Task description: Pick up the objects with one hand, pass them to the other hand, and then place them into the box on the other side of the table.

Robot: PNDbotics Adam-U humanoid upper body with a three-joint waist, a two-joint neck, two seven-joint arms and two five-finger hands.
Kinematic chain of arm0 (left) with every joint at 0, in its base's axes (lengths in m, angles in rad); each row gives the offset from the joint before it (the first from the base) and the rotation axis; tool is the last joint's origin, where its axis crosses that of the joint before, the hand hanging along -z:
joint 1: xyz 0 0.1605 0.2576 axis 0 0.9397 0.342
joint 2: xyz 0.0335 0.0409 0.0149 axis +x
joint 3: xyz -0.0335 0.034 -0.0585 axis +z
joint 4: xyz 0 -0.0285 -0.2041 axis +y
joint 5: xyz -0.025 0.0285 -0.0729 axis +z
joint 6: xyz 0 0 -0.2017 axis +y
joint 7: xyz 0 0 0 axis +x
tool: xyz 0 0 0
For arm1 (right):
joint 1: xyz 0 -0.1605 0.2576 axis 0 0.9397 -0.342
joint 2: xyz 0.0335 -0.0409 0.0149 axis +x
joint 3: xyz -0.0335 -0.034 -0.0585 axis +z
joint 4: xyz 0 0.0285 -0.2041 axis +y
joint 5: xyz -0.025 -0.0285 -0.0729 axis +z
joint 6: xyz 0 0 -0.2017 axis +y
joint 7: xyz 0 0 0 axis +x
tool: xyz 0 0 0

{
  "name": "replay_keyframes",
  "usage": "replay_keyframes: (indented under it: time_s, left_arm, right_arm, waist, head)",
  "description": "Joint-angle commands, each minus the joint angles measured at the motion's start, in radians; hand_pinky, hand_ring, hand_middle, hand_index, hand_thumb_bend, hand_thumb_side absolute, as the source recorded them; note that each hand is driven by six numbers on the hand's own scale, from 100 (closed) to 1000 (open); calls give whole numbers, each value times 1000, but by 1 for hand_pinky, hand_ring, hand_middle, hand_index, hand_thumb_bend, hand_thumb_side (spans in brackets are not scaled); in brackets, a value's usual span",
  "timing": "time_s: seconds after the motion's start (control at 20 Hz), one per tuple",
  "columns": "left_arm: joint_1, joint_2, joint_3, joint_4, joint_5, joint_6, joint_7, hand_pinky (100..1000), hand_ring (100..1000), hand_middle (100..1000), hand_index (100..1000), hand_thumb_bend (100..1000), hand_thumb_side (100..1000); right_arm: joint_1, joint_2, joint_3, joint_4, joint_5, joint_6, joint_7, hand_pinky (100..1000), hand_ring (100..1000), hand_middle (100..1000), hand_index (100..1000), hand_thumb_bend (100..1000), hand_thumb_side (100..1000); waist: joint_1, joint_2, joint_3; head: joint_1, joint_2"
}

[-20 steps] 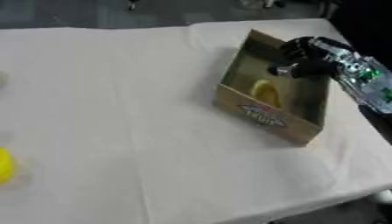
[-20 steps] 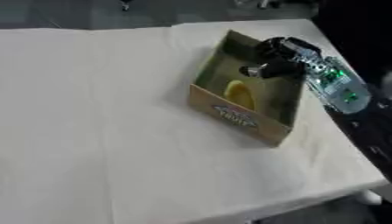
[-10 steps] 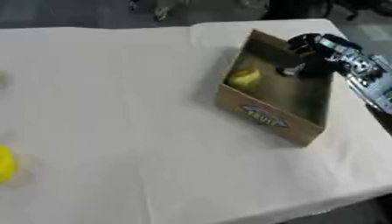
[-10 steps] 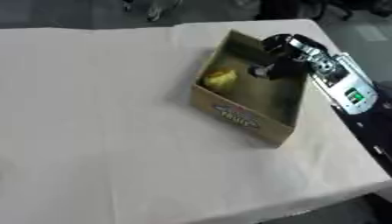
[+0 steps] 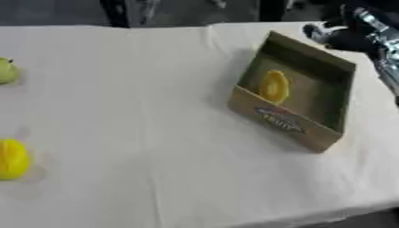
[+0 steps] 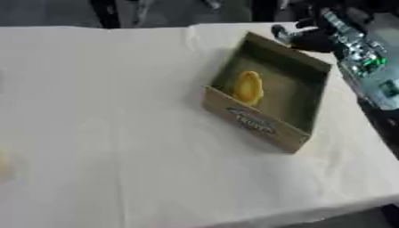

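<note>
Looking down at the tabletop (image 5: 156, 111), you've got a white cloth over it and the cardboard box (image 5: 290, 122) sitting toward your right side, turned at an angle with a printed label on its near wall. One yellow object (image 5: 273, 86) lies inside the box, up against the left inner wall.

Your right robot hand (image 5: 336, 36) is up by the far right corner, just past the box's far rim and outside it. It's dark and smeared, so I honestly can't tell whether it's relaxed or clenched, and nothing shows in it that I can make out. The arm behind it runs off the right edge, and in the right eye view you can see a green-lit board (image 6: 368, 67) on it.

Over on the left edge there are two more pieces on the cloth: a yellow object (image 5: 13, 159) nearer to you, and a paler yellow-green object (image 5: 6, 71) further back. They're well apart from each other and a long way from the box.

Your left robot hand doesn't show in either view.
</note>
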Motion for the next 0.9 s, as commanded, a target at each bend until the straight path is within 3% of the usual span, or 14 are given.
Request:
replay_keyframes:
  time_s: [0.05, 0.15, 0.3, 0.45, 0.9]
  left_arm:
    - [-12, 41, 19, -9, 2, -5, -11, 745, 667, 675, 787, 858, 327]
    - [-16, 50, 21, -5, 17, -7, -34, 746, 667, 676, 788, 857, 332]
    - [-24, 75, 22, -2, 29, -20, -87, 749, 674, 676, 788, 864, 333]
    - [-36, 106, 18, 5, 62, -42, -184, 752, 677, 678, 792, 890, 392]
    - [-74, 275, -18, 35, 332, -73, -492, 760, 678, 674, 807, 905, 430]
  right_arm:
    - [-31, -38, -24, -41, -82, -27, -57, 859, 813, 749, 832, 415, 248]
    - [-49, -38, -24, -46, -117, -49, -72, 857, 810, 746, 826, 459, 213]
    - [-75, -30, -17, -44, -137, -62, -76, 858, 809, 744, 824, 449, 220]
    - [-96, -14, -11, -38, -144, -59, -76, 858, 808, 744, 823, 449, 223]
    - [-99, -14, -8, -29, -151, -54, -80, 858, 807, 741, 820, 438, 240]
  waist:
    - [7, -11, 3]
    - [9, -12, 6]
    - [13, -14, 10]
    - [17, -16, 14]
    - [19, -21, 18]
  head:
    - [34, -8]
    - [53, -9]
    - [89, -12]
    - [113, -20]
    - [122, -21]
